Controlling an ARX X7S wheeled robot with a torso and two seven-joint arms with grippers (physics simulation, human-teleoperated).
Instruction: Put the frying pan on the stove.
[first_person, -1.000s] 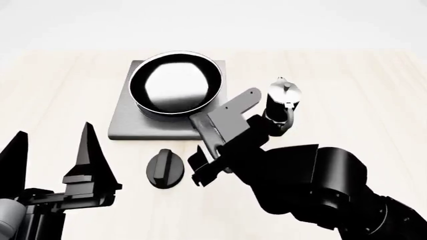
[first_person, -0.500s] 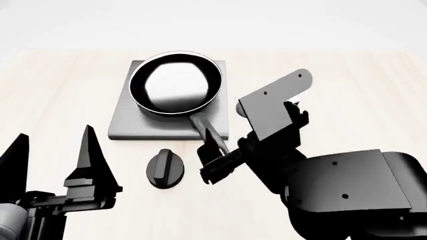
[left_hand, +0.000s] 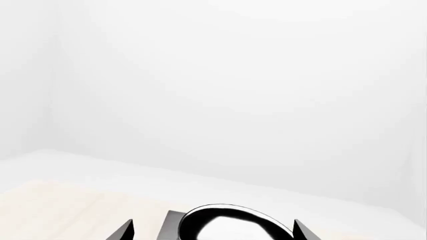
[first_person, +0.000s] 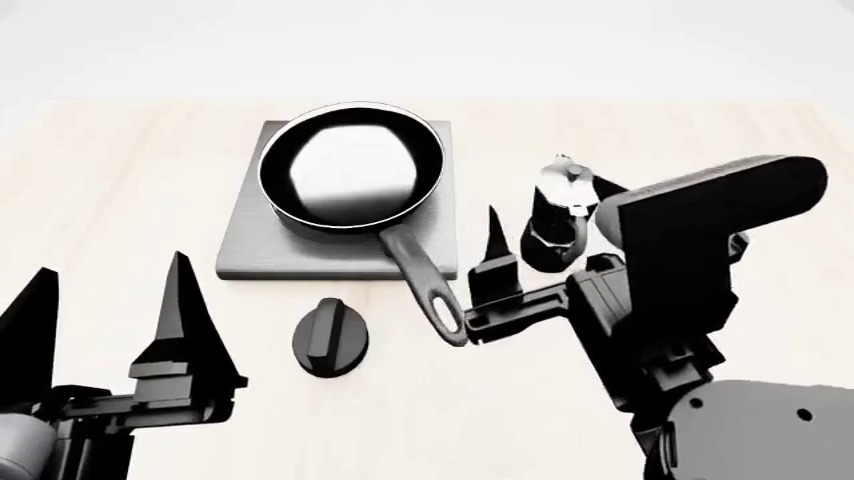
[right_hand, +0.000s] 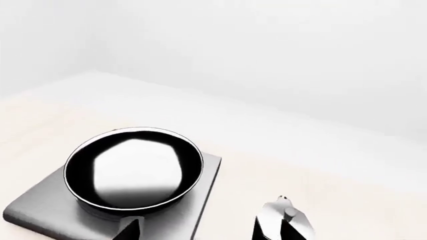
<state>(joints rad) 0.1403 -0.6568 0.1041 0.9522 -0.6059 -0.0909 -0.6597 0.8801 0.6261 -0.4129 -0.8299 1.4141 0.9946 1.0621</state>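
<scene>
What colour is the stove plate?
Plain grey metal stove, clearest in the head view.

One frying pan (first_person: 350, 166), one stove (first_person: 254, 245), one knob (first_person: 330, 338), one moka pot (first_person: 561, 212).

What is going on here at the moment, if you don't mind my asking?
The frying pan sits on the stove, its handle sticking out over the front edge to the right of the knob. The right gripper is open, close beside the handle's end but not holding it. The left gripper is open and holds nothing. The moka pot stands on the table to the right of the stove.
</scene>
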